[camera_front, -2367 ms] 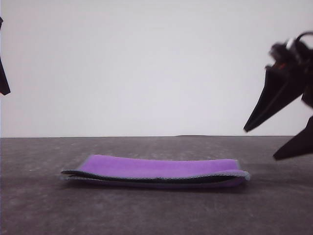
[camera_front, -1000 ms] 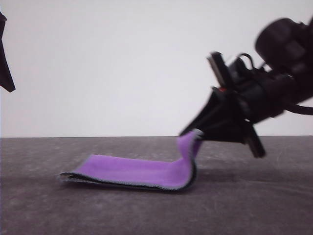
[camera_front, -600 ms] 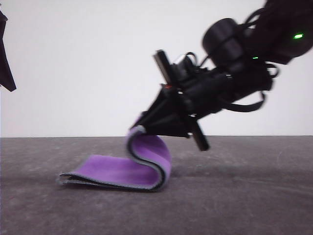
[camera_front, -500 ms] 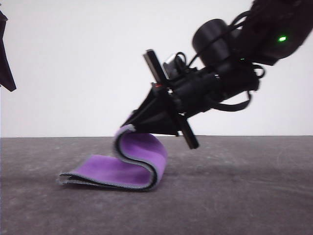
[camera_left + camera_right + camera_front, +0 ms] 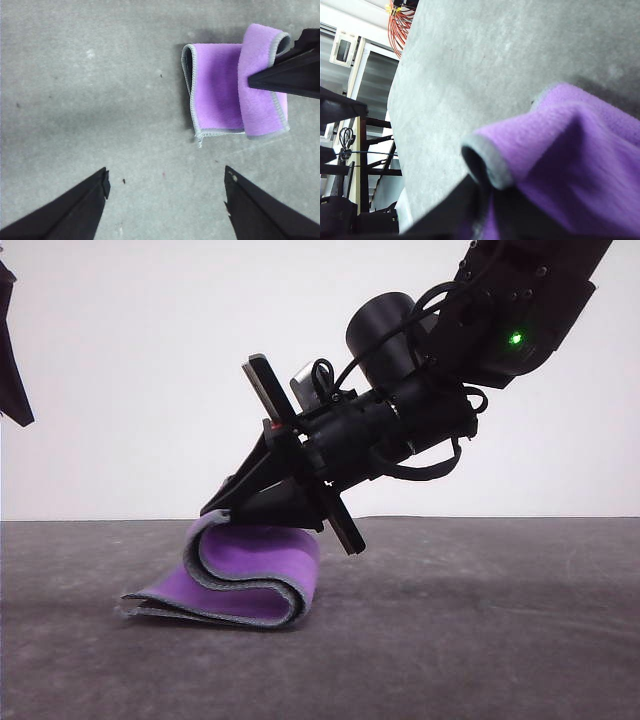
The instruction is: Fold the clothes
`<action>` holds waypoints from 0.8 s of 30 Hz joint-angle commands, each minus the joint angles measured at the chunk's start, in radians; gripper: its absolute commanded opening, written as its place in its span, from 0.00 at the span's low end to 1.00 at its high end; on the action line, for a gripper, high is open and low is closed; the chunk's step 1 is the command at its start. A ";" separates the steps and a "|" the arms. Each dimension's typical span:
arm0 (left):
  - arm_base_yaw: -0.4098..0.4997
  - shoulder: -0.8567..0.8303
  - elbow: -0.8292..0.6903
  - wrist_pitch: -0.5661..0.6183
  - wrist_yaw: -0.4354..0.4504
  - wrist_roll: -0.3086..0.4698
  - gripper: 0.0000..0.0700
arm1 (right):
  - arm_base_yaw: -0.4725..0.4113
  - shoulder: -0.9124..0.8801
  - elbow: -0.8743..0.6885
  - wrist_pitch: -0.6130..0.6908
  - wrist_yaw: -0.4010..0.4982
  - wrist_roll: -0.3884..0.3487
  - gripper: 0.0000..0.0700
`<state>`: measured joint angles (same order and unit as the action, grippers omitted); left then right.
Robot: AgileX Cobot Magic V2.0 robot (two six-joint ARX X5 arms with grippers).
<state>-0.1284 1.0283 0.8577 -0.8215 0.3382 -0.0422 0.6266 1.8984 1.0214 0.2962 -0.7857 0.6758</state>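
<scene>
The clothes are one small purple cloth (image 5: 250, 575) with grey stitched edging, lying on the dark table. My right gripper (image 5: 213, 511) is shut on its right-hand edge and holds that end lifted and curled over to the left, so the cloth forms an S-shaped loop. In the left wrist view the cloth (image 5: 217, 90) lies ahead, with the lifted flap draped over its right part and the right gripper's finger (image 5: 292, 77) on it. My left gripper (image 5: 166, 181) hangs open above bare table, apart from the cloth. The pinched edge (image 5: 487, 162) shows close up in the right wrist view.
The grey table (image 5: 480, 640) stretches wide on both sides of the cloth, with a white wall behind. The right wrist view shows the table's far edge (image 5: 395, 95), with orange cables (image 5: 400, 20) and a dark frame beyond it.
My right gripper came in, closed on the cloth's right end and has carried it up and leftward over the rest. The loop has rolled left. The left arm has stayed still.
</scene>
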 commanded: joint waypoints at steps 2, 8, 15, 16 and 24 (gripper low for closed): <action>-0.001 0.006 0.012 0.007 -0.001 0.000 0.63 | 0.007 0.023 0.022 0.008 -0.009 -0.001 0.50; -0.001 0.006 0.012 0.007 -0.001 0.000 0.63 | 0.009 0.023 0.022 0.008 -0.023 -0.002 0.62; -0.001 0.006 0.012 0.008 -0.001 0.000 0.63 | 0.002 0.015 0.023 0.006 -0.080 -0.029 0.63; -0.001 0.006 0.012 0.009 -0.001 0.000 0.63 | -0.004 0.008 0.023 -0.003 -0.093 -0.038 0.64; -0.001 0.006 0.012 0.030 -0.002 -0.001 0.63 | -0.106 -0.164 0.023 -0.358 0.002 -0.309 0.66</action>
<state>-0.1284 1.0283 0.8577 -0.8026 0.3382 -0.0422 0.5271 1.7509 1.0227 0.0029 -0.8027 0.4998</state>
